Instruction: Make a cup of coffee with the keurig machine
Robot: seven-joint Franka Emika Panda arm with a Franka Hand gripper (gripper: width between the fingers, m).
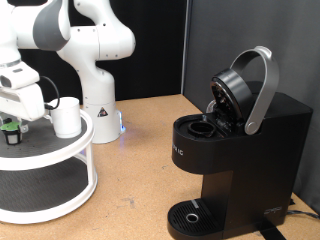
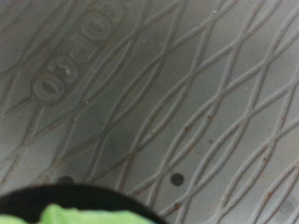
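Note:
The keurig machine (image 1: 240, 150) stands at the exterior view's right with its grey arched lid handle (image 1: 262, 90) raised and its pod chamber (image 1: 200, 128) open. The white cup (image 1: 65, 117) stands on the top tier of a round white stand (image 1: 70, 152) at the left. My gripper (image 1: 12, 120) hangs low over that tier, right above a small dark green-topped pod (image 1: 12, 131), just left of the cup. The wrist view shows the grey patterned mat (image 2: 159, 103) very close and the pod's green top (image 2: 89, 215) at the picture's edge. My fingers do not show there.
The arm's white base (image 1: 98, 108) stands behind the stand. The stand has a lower tier (image 1: 40, 190). The machine's round drip base (image 1: 190, 215) has nothing on it. A wooden tabletop (image 1: 135, 170) lies between stand and machine.

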